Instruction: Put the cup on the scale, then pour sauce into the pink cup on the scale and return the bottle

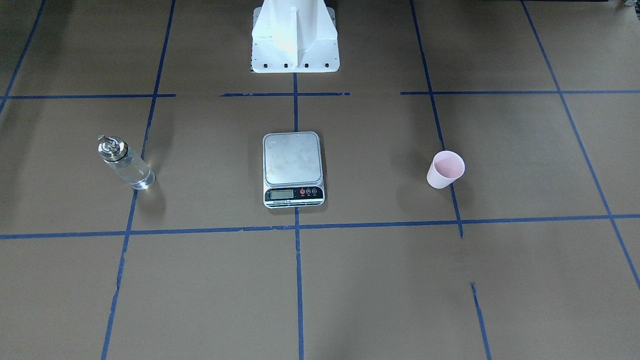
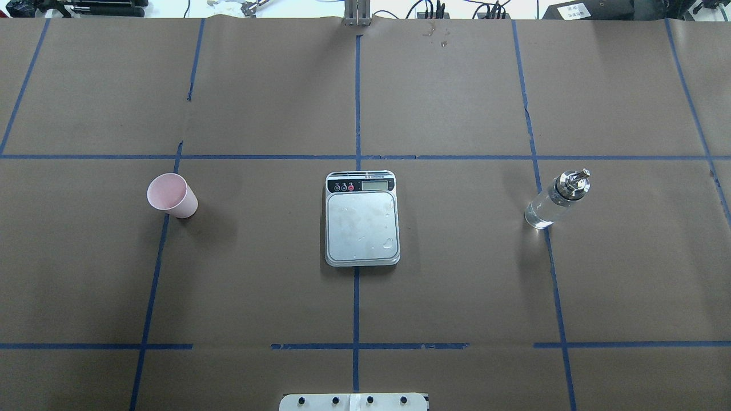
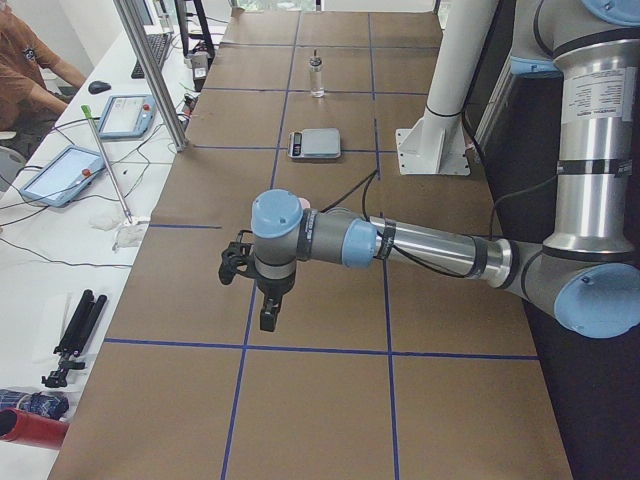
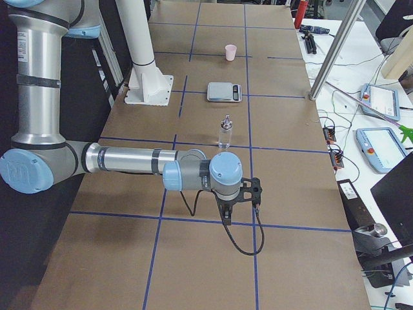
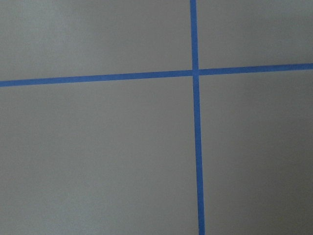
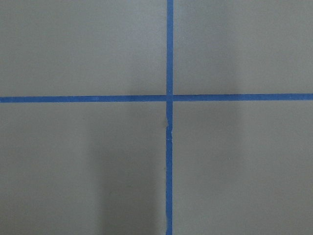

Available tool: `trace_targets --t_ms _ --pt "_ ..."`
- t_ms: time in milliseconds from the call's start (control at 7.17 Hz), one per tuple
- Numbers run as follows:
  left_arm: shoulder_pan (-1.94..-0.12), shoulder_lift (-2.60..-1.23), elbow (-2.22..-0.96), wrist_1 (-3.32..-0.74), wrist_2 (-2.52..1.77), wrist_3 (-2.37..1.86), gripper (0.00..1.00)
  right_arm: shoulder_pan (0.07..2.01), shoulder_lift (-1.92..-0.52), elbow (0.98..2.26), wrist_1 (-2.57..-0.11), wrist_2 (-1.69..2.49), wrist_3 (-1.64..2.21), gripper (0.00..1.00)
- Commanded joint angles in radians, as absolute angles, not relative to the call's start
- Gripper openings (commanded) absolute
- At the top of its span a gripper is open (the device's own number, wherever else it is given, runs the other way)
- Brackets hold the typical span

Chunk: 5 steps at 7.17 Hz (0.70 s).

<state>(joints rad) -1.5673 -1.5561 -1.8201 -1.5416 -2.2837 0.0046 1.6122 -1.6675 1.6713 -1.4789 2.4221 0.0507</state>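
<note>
The pink cup [image 2: 171, 194] stands upright on the brown table, left of the scale in the overhead view; it also shows in the front view [image 1: 445, 169]. The scale [image 2: 361, 217] lies at the table's centre with a bare platform [image 1: 293, 158]. The bottle [image 2: 557, 198] of clear sauce stands upright to the scale's right, silver spout cap on top [image 1: 125, 163]. My left gripper [image 3: 266, 312] hangs over the table's left end, far from the cup. My right gripper [image 4: 226, 216] hangs near the right end, short of the bottle [image 4: 225, 134]. I cannot tell whether either is open.
The white robot base [image 1: 295, 37] stands on the near side of the scale. Blue tape lines [image 2: 356, 97] grid the brown paper. Both wrist views show only paper and tape crossings. An operators' bench with tablets [image 3: 60, 172] and a metal post [image 3: 150, 70] runs along the far side.
</note>
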Motion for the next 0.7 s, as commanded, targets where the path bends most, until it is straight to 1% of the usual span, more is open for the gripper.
trace_targets --t_ms 0,139,279,418,558 --pt "-1.510 -1.670 -1.929 -1.429 -2.280 -0.058 1.00 1.612 -1.667 1.675 -1.479 2.424 0.052 1.00" --pt "-1.459 -1.674 -2.035 -1.395 -2.281 -0.171 1.00 1.612 -1.666 1.675 -1.477 2.422 0.052 1.00" --pt "-1.363 -1.674 -2.122 -1.397 -2.286 -0.328 1.00 1.612 -1.663 1.675 -1.477 2.422 0.052 1.00" --pt "-1.306 -1.701 -2.190 -1.411 -2.296 -0.476 1.00 1.612 -1.657 1.675 -1.477 2.422 0.051 1.00" --pt "-1.237 -1.762 -2.192 -1.445 -2.295 -0.520 1.00 1.612 -1.657 1.683 -1.477 2.422 0.051 1.00"
